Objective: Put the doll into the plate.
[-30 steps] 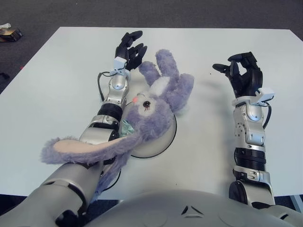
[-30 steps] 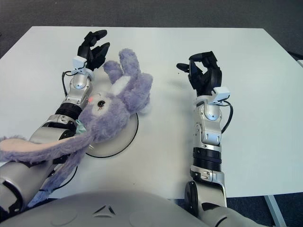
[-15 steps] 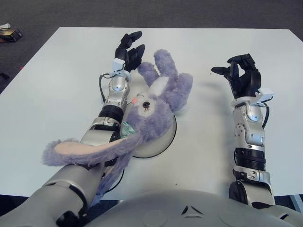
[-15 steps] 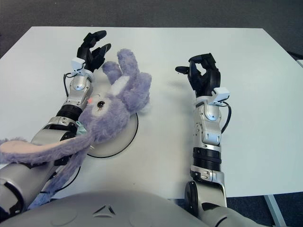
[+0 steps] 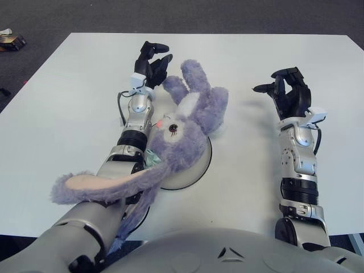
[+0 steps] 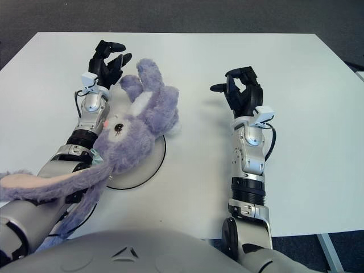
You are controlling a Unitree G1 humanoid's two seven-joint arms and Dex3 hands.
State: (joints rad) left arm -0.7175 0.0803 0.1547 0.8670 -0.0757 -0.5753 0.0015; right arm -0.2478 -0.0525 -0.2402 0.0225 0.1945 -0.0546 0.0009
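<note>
A purple plush rabbit doll (image 5: 183, 131) lies face up with its head and body over the white round plate (image 5: 197, 170) at the table's middle. One long pink-lined ear (image 5: 94, 185) drapes across my left forearm. My left hand (image 5: 151, 61) shows just left of the doll's raised paws, with loosely spread fingers closed on nothing. My right hand (image 5: 287, 91) is held up well to the right of the doll, apart from it, its fingers relaxed and empty. The doll hides most of the plate.
The white table (image 5: 68, 96) reaches to dark carpet on every side. A small dark object (image 5: 12, 40) lies on the floor at the far left. A black cable (image 5: 121, 108) loops beside my left wrist.
My left hand has drifted slightly left and its fingers have bent a little. The doll's paws have shifted left with it. My right hand has barely moved.
</note>
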